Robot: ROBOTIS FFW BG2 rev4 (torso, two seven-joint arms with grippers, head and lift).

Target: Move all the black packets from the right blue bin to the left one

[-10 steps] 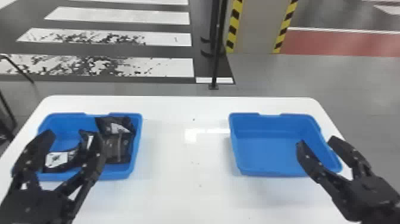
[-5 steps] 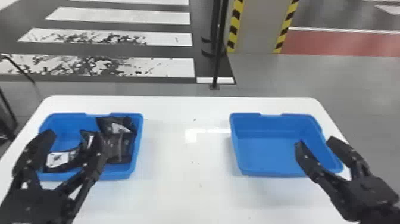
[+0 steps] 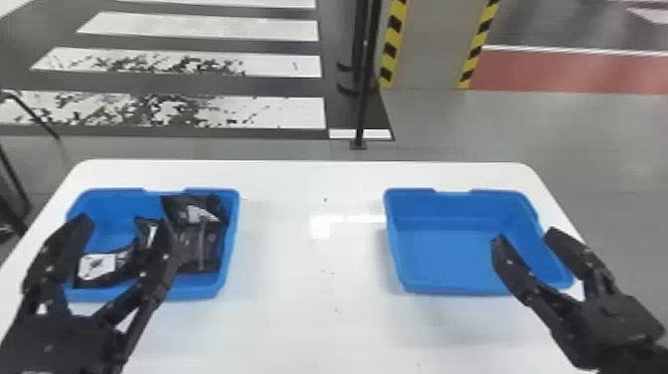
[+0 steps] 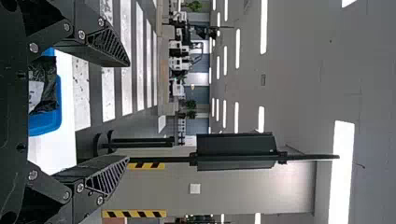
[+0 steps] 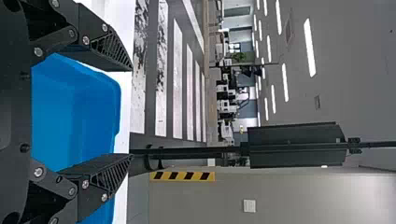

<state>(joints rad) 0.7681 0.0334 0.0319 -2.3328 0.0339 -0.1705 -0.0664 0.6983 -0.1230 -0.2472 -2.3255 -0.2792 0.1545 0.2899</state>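
In the head view my left gripper (image 3: 124,226) stands open over the left blue bin (image 3: 229,248), its fingers spread above the black packets (image 3: 201,243). One packet with a white label (image 3: 97,266) lies at that bin's near left, partly behind the fingers. My right gripper (image 3: 522,236) is open at the right part of the right blue bin (image 3: 442,258), which holds no packets. In the left wrist view the left gripper (image 4: 128,111) has nothing between its fingertips, with a packet (image 4: 46,86) beyond. The right wrist view has the right gripper (image 5: 132,113) apart and holding nothing.
Both bins stand on a white table (image 3: 318,308) with a wide stretch of tabletop between them. Behind the table's far edge a thin black post (image 3: 365,99) rises from the floor, near a pillar with yellow and black striped edges (image 3: 392,45).
The right gripper has shifted very slightly to the left in the head view. The left gripper, the packets and both bins look the same as before.
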